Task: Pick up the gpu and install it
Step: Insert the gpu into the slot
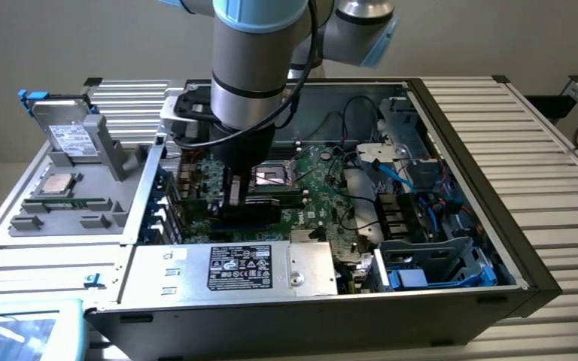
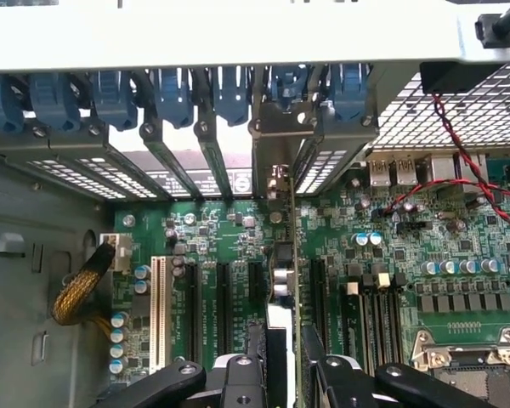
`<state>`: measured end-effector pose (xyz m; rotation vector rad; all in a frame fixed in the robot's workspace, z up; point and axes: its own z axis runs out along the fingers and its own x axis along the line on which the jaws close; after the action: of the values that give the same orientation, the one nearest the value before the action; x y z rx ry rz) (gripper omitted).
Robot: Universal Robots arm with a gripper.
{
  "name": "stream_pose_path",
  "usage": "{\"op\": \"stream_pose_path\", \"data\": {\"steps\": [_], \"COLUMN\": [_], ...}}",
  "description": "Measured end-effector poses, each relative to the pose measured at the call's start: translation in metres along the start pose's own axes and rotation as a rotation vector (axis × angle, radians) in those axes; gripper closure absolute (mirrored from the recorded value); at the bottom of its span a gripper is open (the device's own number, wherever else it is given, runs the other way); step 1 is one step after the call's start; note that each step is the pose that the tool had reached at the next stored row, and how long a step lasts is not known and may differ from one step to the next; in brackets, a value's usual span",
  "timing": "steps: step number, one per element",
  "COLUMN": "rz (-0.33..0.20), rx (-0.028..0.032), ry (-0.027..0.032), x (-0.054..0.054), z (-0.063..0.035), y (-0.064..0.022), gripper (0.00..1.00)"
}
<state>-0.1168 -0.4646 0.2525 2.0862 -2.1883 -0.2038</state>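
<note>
Inside the open computer case, the pincer clamps the gpu above the motherboard.

The case sits open on the bench, with the motherboard flat inside. The gpu stands on edge over the expansion slots (end effector clamped either side of it). The CPU socket is just to the exterior view's right, and the power supply box runs along the near wall.
</note>
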Motion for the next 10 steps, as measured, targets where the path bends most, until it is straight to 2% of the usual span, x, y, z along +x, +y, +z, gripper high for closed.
{"op": "stream_pose_path", "data": {"steps": [10], "rz": [-0.021], "rx": [-0.0002], "ry": [0.0036], "x": [-0.0015], "z": [0.0018], "y": [-0.0003], "gripper": [0.73]}}
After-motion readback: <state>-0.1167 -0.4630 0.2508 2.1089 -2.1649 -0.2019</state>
